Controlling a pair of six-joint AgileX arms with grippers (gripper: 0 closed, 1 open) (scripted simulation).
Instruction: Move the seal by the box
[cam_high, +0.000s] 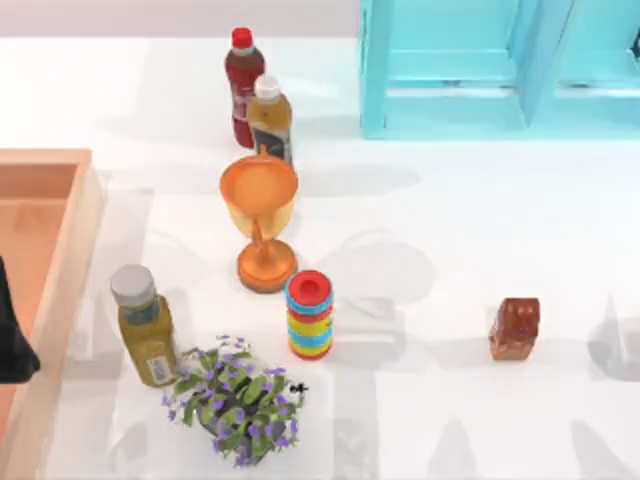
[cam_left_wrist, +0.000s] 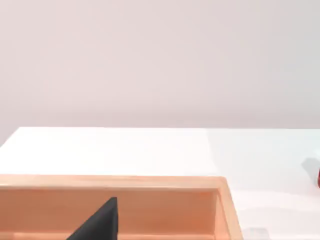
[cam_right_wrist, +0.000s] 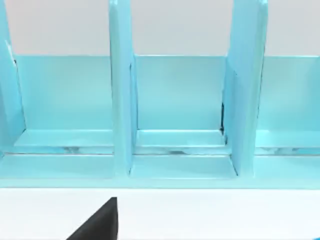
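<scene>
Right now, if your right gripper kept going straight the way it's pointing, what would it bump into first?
Most likely the blue cabinet. The right wrist view faces straight into its open shelves across a bare strip of white table. How far off it stands is hard to judge.

3 bottles (cam_high: 145, 325), 1 goblet (cam_high: 260, 205), 1 ring stack (cam_high: 310, 315), 1 seal (cam_high: 515, 328), 1 box (cam_high: 60, 250), 1 plant (cam_high: 238, 400), 1 cabinet (cam_high: 500, 65).

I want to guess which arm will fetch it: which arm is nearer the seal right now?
Probably the right, though its gripper is not in the top view. The seal stands on the table's right side; the left arm hangs over the box at the far left, with the whole table between.
</scene>
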